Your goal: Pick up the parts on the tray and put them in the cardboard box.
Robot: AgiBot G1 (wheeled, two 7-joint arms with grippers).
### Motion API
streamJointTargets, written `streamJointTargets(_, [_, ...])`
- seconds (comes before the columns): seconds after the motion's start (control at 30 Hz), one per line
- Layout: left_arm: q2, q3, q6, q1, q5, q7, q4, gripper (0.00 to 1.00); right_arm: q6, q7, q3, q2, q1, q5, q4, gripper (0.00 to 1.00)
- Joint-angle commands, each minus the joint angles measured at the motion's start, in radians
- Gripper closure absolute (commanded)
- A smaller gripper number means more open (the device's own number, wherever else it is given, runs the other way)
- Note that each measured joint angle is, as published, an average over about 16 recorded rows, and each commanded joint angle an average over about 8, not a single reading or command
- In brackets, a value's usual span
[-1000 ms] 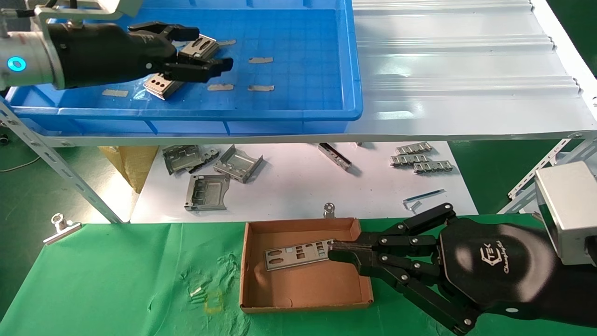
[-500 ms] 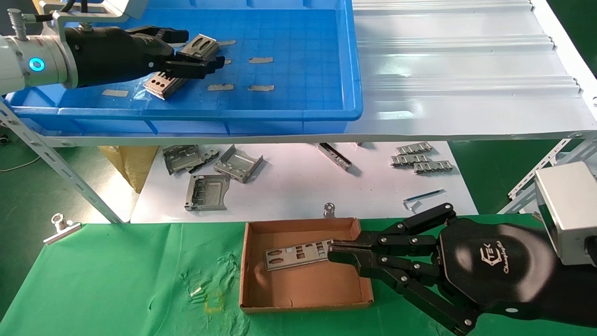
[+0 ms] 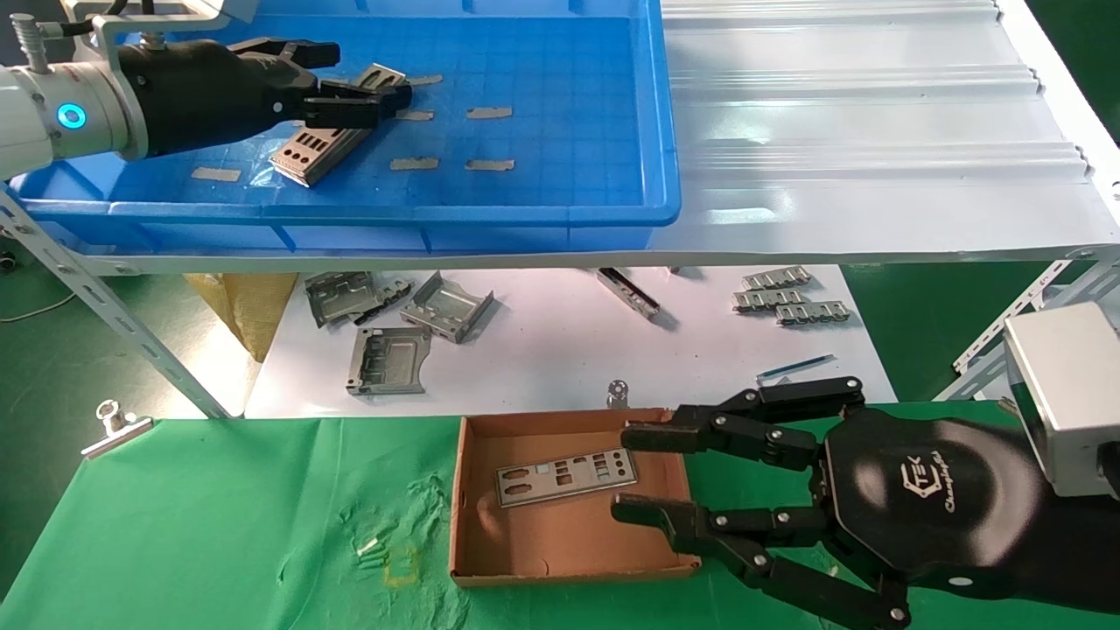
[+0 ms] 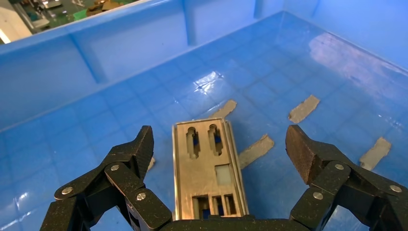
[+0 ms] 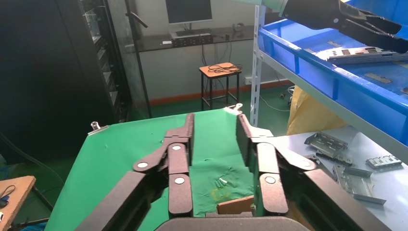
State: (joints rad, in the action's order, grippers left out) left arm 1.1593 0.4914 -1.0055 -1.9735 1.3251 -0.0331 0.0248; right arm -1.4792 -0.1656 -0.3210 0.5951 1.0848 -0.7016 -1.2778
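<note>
In the blue tray (image 3: 542, 188) on the upper shelf lies a small stack of silver plates (image 3: 322, 145) with port cutouts. My left gripper (image 3: 372, 77) hovers open over the stack's far end. In the left wrist view the plates (image 4: 207, 173) lie between its spread fingers (image 4: 137, 149) without touching them. On the green cloth stands the cardboard box (image 3: 560, 534) with one plate (image 3: 567, 477) lying flat inside. My right gripper (image 3: 623, 472) is open at the box's right wall, clear of that plate. The right wrist view shows only a corner of the box (image 5: 235, 205) between the right gripper's fingers (image 5: 179, 159).
Grey brackets (image 3: 385, 359) and ribbed connector strips (image 3: 787, 302) lie on the white sheet under the shelf. A white corrugated sheet (image 3: 875, 131) covers the shelf right of the tray. A binder clip (image 3: 114, 424) pins the green cloth (image 3: 219, 525).
My right gripper has opened and let go of the plate, which now lies in the box. My left gripper has shifted slightly over the stack in the tray.
</note>
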Motion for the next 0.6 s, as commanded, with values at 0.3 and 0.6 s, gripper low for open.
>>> streamJointTargets(0.3, [0.004,-0.002,0.022,0.000,-0.003,0.012,-0.025,1.00,0.000,0.000,0.000,0.000,0.000,0.000,0.000,0.00])
streamJointTargets(0.6, [-0.001,-0.007,0.026,0.005,-0.010,0.001,-0.021,1.00,0.000,0.000,-0.001,0.000,0.000,0.000,0.000,0.00])
